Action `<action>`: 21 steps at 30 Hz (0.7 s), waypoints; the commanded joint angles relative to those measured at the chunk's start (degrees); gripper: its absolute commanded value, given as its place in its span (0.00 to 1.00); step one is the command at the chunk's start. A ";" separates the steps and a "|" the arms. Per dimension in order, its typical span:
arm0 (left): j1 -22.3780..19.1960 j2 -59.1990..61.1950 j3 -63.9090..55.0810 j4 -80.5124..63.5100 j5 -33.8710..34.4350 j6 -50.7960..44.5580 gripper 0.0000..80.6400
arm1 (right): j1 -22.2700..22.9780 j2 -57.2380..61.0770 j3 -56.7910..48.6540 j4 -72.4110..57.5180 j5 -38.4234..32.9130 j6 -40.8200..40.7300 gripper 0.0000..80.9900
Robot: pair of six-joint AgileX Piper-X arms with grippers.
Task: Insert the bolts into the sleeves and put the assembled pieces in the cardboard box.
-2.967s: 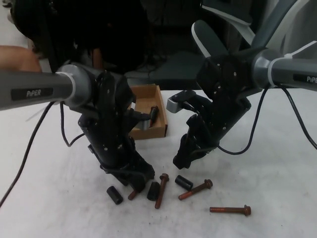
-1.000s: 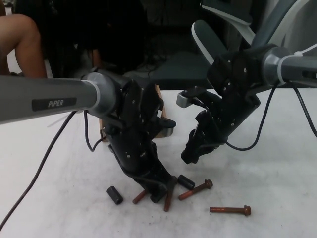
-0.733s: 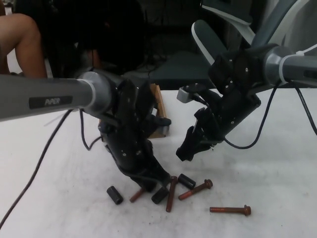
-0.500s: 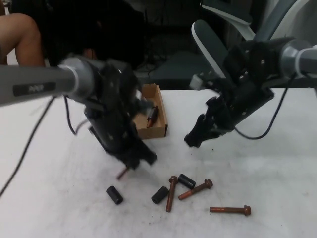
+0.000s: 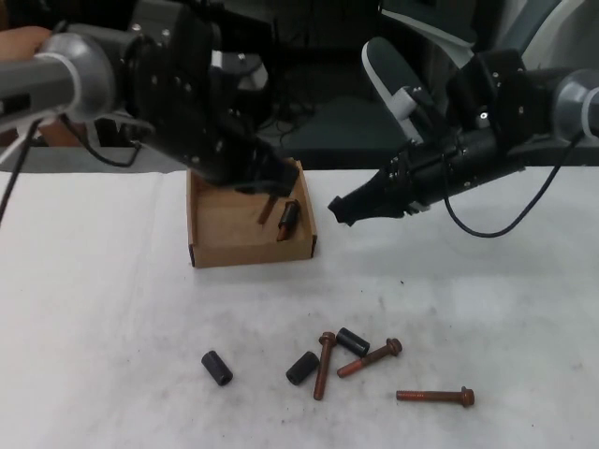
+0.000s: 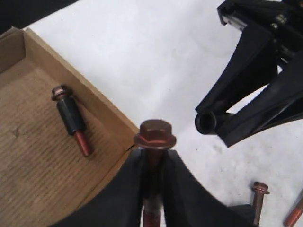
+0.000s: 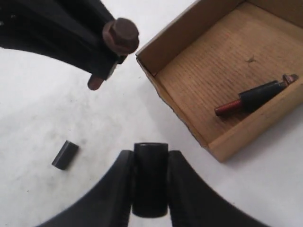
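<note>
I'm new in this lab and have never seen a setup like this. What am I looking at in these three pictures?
These are two robot arms at a white bench. The wide picture comes from a camera above them. The other two come from a camera on each arm's wrist. The left hand grips a rust-brown hex-headed metal bolt. The right hand grips a short black tube-shaped sleeve. The two hands face each other near an open brown cardboard box, which holds one bolt already pushed through a sleeve. On the bench lie three more loose bolts and three loose sleeves.
</note>
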 commanded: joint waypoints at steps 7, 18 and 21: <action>4.29 -2.45 -0.46 -11.01 9.95 -1.70 0.01 | -1.95 -1.22 -0.61 -1.37 -7.64 -0.02 0.00; 5.89 -3.87 -0.46 -26.44 24.67 -7.26 0.01 | -2.40 -1.22 -0.61 -20.73 -21.31 16.10 0.00; 5.89 -3.87 -0.46 -32.18 27.95 -11.63 0.01 | -2.40 -1.22 -0.61 -29.11 -21.95 22.87 0.00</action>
